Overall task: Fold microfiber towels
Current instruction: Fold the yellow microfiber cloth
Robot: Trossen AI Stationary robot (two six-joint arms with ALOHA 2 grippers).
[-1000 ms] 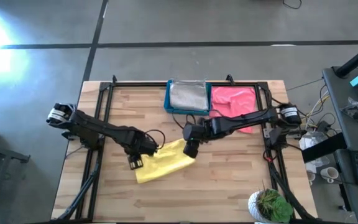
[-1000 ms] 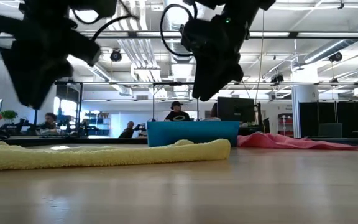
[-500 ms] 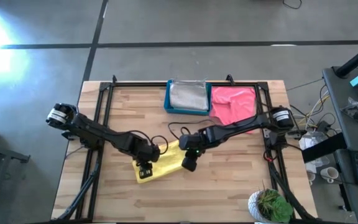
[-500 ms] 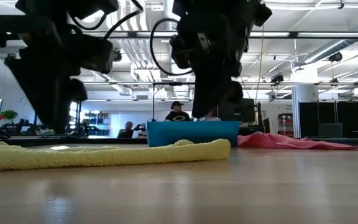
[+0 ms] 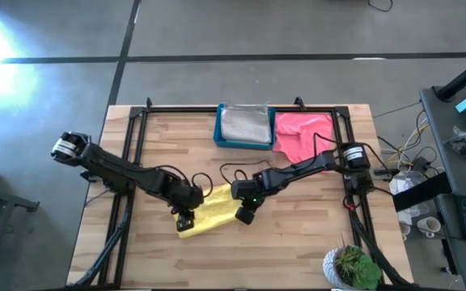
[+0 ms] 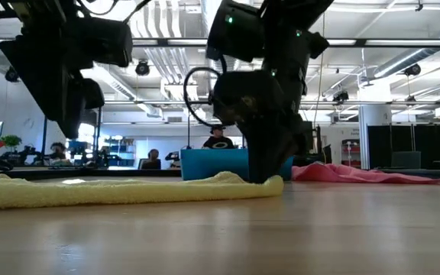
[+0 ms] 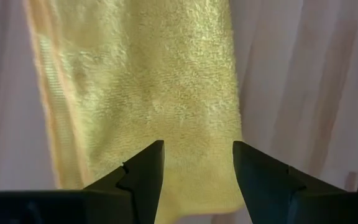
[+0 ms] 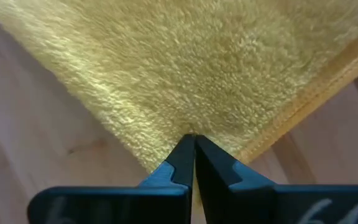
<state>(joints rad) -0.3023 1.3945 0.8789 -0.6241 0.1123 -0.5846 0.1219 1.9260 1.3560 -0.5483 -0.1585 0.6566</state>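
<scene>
A yellow towel (image 5: 211, 212) lies flat on the table as a folded strip, slanting from near left to far right. My right gripper (image 5: 245, 215) is down on its right end (image 6: 270, 181), fingers shut on the corner. Over the strip's left end (image 7: 166, 93), my left gripper (image 7: 197, 168) hovers open, both fingers above and clear of the cloth. A pink towel (image 5: 304, 133) lies crumpled at the far right. A grey towel (image 5: 245, 124) sits in the blue bin (image 5: 218, 133). My right gripper pinches the yellow towel's right-hand corner (image 8: 194, 127) between its two fingers, which meet at the point where the hemmed edge and the folded edge come together. The fingers come from above, slanting down. The towel lies on the table, slack; how many layers are held I cannot tell.
The blue bin stands at the far middle of the table, the pink towel right beside it. A potted plant (image 5: 350, 267) sits at the near right corner. Bare wood (image 5: 298, 242) lies near and right of the yellow towel. People show in the room beyond in the low view.
My right gripper has gone toward the table's near edge and down onto the yellow towel's right corner, and it has shut there. My left gripper has shifted a little toward the near edge over the towel's left end, staying open. The towel has kept its place.
</scene>
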